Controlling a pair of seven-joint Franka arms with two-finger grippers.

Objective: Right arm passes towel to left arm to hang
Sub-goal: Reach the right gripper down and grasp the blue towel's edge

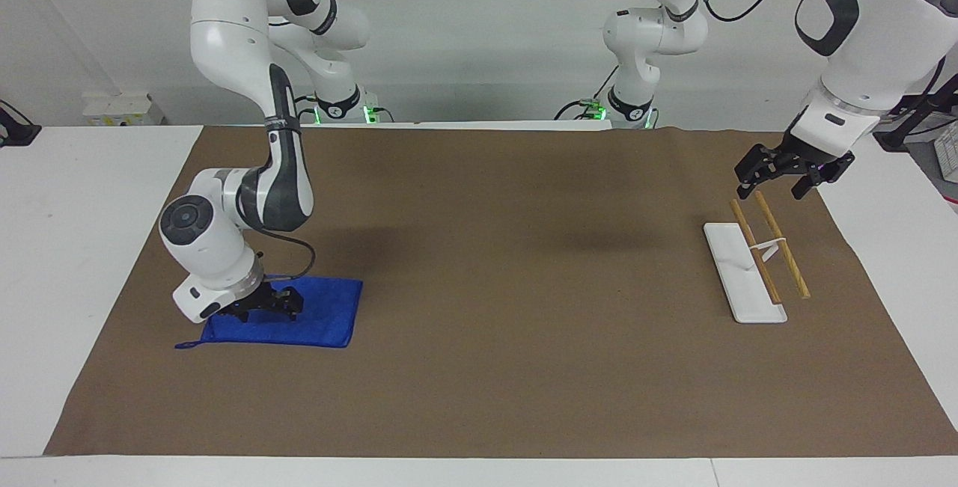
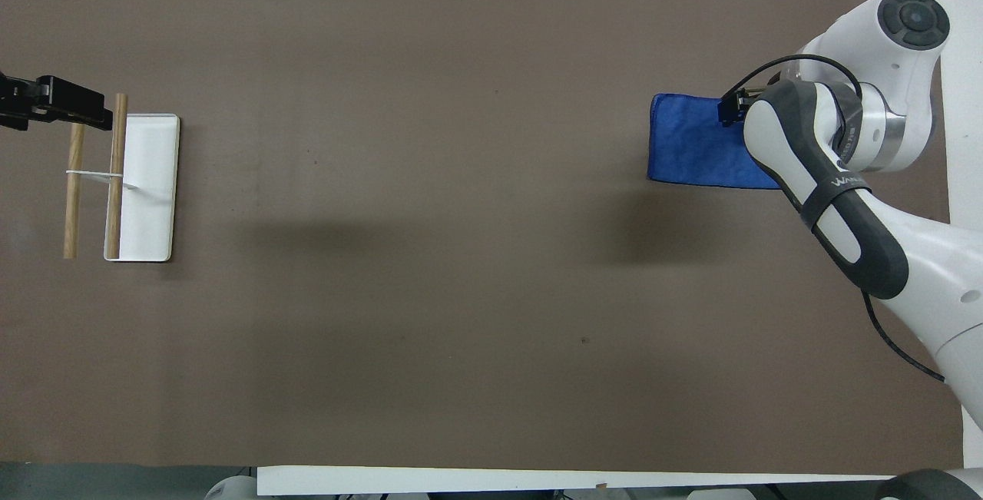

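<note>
On brown mat: blue towel.

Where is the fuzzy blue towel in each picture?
Facing view: the bright blue fuzzy rectangular towel lies flat on the brown mat at the picture's lower left, under the right gripper.
Overhead view: the same towel lies at the picture's upper right, partly covered by the right arm.
Shared landmark: the white flat-based rack with two wooden bars stands at the left arm's end of the table, the towel at the right arm's end.
</note>
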